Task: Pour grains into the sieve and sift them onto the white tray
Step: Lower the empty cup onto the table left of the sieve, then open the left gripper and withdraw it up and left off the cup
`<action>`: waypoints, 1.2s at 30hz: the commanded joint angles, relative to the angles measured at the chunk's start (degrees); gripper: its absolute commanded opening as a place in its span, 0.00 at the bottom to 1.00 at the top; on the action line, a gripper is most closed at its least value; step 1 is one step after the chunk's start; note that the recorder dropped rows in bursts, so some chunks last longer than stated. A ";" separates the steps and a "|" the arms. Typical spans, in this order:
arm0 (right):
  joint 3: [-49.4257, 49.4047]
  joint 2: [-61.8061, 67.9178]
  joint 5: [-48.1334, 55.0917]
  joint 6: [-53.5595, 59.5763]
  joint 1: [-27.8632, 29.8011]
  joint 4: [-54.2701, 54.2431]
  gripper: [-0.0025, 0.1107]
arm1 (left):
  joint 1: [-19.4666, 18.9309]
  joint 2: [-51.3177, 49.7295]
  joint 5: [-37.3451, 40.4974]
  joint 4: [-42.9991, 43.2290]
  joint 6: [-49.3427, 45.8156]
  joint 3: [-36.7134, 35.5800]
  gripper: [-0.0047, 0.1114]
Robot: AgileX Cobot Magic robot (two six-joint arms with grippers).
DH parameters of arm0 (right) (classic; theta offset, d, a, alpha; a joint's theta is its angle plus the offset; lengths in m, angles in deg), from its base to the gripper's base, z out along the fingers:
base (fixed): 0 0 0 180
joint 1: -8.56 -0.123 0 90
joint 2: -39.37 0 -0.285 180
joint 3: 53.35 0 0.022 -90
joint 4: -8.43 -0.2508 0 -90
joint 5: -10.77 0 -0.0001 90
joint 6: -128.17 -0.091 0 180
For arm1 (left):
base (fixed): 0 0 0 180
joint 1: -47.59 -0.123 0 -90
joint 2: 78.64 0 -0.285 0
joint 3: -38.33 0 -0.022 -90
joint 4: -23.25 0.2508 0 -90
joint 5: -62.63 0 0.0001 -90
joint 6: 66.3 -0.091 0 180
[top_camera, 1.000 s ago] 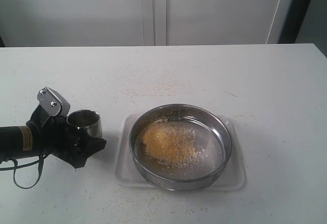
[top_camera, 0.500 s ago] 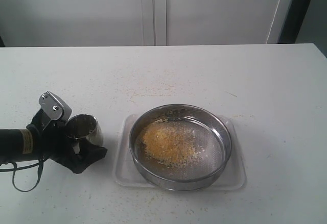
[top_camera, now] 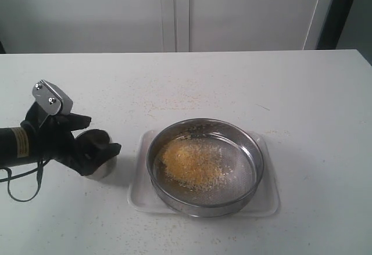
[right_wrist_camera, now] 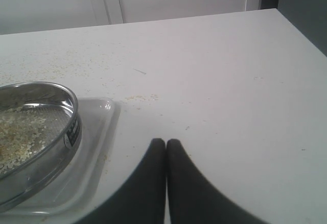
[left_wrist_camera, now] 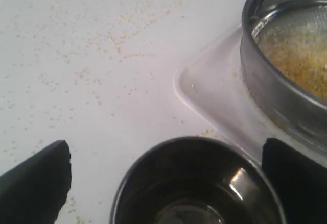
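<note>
White tabletop (top_camera: 232, 81) before pale wall panels (top_camera: 87, 11), dusted with stray granules (left_wrist_camera: 122, 40). The sieve (top_camera: 200, 207) sits on the white tray (top_camera: 268, 200). The grains (top_camera: 192, 162) lie heaped on the left part of its mesh, and nothing stands over it.

Just left of the tray is a small steel cup (top_camera: 100, 172). The left end effector (top_camera: 103, 132) is released, its dark fingers (left_wrist_camera: 36, 180) spread to either side of the cup. The right end effector (right_wrist_camera: 166, 142) is clenched on nothing, well above bare tabletop beside the tray's far side.

One second earlier the cup stood upright with its rim in plain sight. It then tilted, and now the fingers have opened and shifted up and left. Sieve and tray are unmoved.

From the exterior view the cup is mostly hidden by the fingers. The left wrist view crops it, and whether the far finger touches it cannot be told. The sieve covers the tray floor.
</note>
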 commanded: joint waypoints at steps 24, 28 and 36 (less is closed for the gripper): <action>-0.29 -0.25 -0.45 -0.11 0.33 0.12 0.02 | -0.18 29.06 21.18 21.46 23.55 -0.30 0.04; -0.29 -0.25 -0.45 -0.11 0.33 0.12 0.02 | -0.18 30.88 29.64 31.89 28.40 -0.30 0.04; -0.29 -0.25 -0.45 -0.11 0.33 0.12 0.02 | -0.18 31.40 36.87 43.02 32.12 -0.42 0.04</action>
